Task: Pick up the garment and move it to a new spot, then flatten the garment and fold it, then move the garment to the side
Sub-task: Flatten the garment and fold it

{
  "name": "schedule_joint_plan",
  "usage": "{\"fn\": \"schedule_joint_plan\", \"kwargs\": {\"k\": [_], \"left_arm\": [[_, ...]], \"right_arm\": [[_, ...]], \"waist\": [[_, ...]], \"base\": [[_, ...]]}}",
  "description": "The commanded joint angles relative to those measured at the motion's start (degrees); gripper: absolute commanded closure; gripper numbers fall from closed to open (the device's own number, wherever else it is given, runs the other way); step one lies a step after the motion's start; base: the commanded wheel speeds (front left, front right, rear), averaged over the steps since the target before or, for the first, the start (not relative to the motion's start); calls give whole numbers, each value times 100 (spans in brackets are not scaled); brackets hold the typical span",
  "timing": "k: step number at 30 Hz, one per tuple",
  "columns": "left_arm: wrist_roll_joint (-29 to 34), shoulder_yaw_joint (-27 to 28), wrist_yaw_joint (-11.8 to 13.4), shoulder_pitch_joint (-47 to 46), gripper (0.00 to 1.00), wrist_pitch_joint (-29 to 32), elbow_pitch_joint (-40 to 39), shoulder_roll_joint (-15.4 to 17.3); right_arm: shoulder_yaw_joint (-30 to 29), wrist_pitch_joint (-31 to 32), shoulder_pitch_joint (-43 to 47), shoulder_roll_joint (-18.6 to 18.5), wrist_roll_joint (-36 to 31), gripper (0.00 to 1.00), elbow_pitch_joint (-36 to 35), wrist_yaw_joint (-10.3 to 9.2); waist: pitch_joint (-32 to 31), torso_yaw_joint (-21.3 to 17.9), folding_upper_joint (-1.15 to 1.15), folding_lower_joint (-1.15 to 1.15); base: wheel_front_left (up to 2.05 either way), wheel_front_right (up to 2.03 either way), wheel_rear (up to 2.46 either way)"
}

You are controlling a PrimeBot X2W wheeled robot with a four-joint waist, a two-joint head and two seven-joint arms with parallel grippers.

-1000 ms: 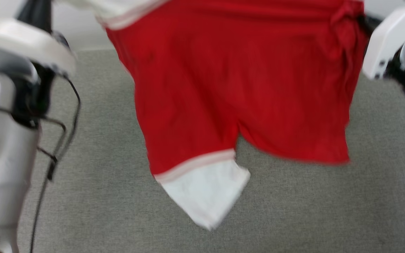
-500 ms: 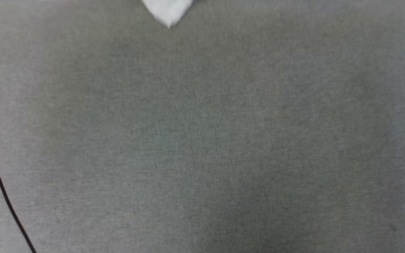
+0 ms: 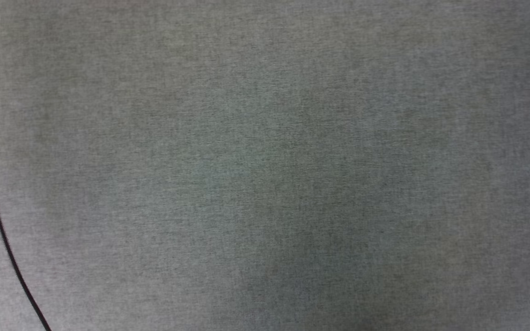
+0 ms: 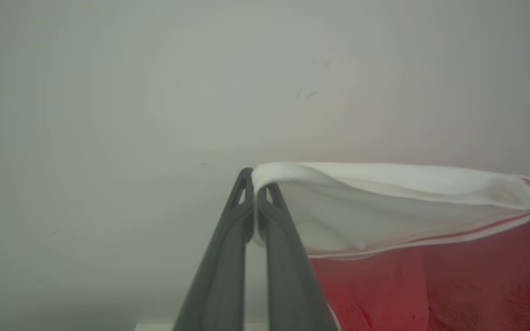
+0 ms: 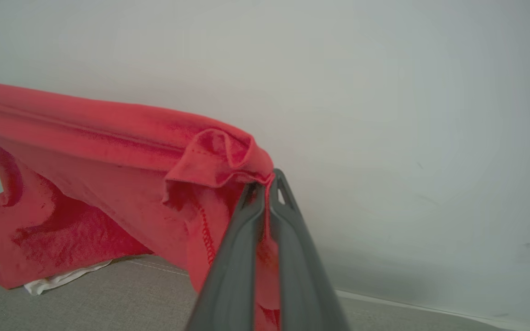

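Grey woven fabric surface (image 3: pixel 265 165) across head view: fine heathered weave, plain, shaded darker toward lower middle. In right wrist view, stitched seam (image 5: pixel 154 265) running across same surface. Pale off-white wall (image 4: pixel 154 92) behind, plain and matte; small dark smudge (image 4: pixel 308 93) high on it in left wrist view. Narrow white skirting strip (image 5: pixel 407 302) at wall foot, meeting grey surface.
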Motion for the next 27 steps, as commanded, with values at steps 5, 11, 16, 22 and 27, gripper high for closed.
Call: {"fn": "schedule_joint_plan", "kwargs": {"k": [5, 11, 16, 22, 27], "left_arm": [[-176, -73, -201, 728, 100, -236, 570, -108], [-463, -116, -317, 1983, 100, -449, 807, -197], [-777, -7, -335, 3413, 100, -565, 637, -207], [-1015, 194, -286, 5266, 100, -613, 159, -168], [-1143, 335, -11, 6699, 100, -623, -458, -190]], "right_arm": [[311, -295, 610, -129, 288, 100, 453, -14], [864, -622, 1848, -284, 780, 100, 619, -15], [1216, -827, 3077, -452, 1314, 100, 464, -20], [1498, -873, 4586, -745, 1860, 100, 38, -23], [1407, -868, 5814, -1040, 2147, 100, -512, -43]], "waist": [[-199, 127, 0, -2], [-905, 210, 0, -2], [-1614, 252, 0, -2], [-2472, 317, 0, -2], [-3071, 398, 0, -2]], "base": [[0, 0, 0], [0, 0, 0], [0, 0, 0], [0, 0, 0], [0, 0, 0]]}}
